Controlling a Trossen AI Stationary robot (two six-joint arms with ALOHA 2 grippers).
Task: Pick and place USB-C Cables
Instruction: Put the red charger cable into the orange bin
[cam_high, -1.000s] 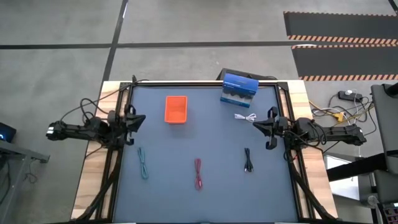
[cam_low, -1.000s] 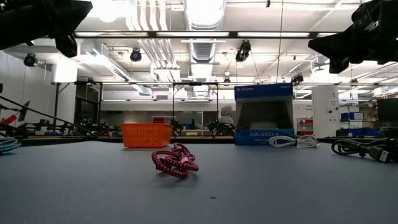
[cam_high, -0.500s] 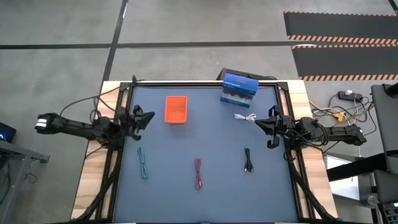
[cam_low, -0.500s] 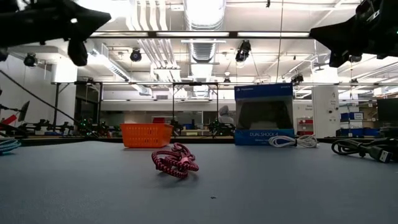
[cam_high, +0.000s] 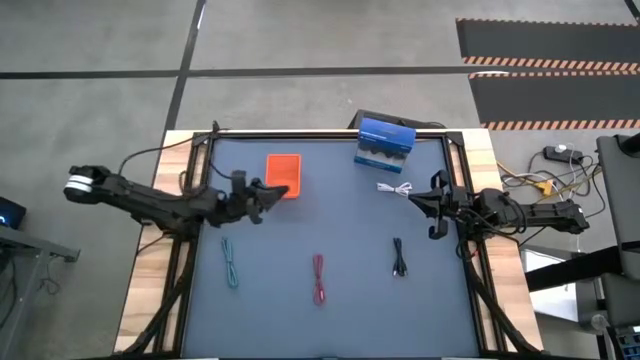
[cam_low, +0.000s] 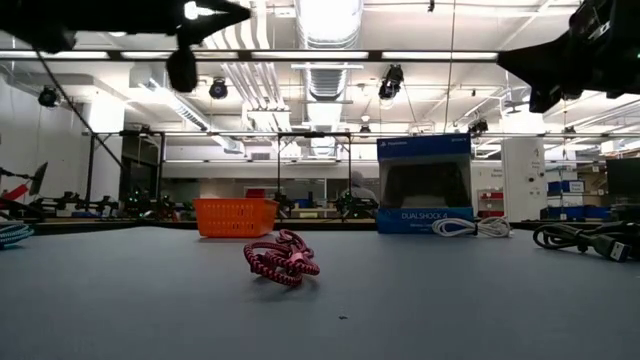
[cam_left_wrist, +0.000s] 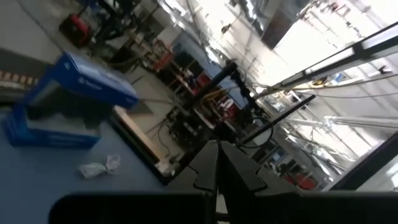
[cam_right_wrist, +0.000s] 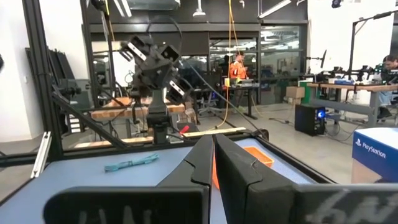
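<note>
A: Entry, overhead view. Four cables on the mat. Teal cable (cam_high: 230, 262) at about 8 o'clock of table centre, red cable (cam_high: 318, 278) at 6, black cable (cam_high: 399, 258) at 4, white cable (cam_high: 396, 188) at 2, just below the blue box (cam_high: 385, 140). Orange basket (cam_high: 283, 175) at 11.

B: Grippers?

A: Left gripper (cam_high: 262, 194) extended over the mat, just beside the basket's lower corner, jaws clenched, nothing between them. Right gripper (cam_high: 434, 205) waits at the 3 o'clock edge, near the white cable, also closed tight and empty.

B: Handling?

A: Judgement only: light, limp, folded bundles. The red one, seen at table level (cam_low: 281, 261), looks braided and springs up into loose loops, so it should deform, not resist. Likely to slide on the smooth mat if nudged sideways.

B: Where to take hold?

A: Across the middle of the folded bundle, pinching all strands together. Taking an end risks the folds unravelling and trailing. Jaws must open first.
</note>
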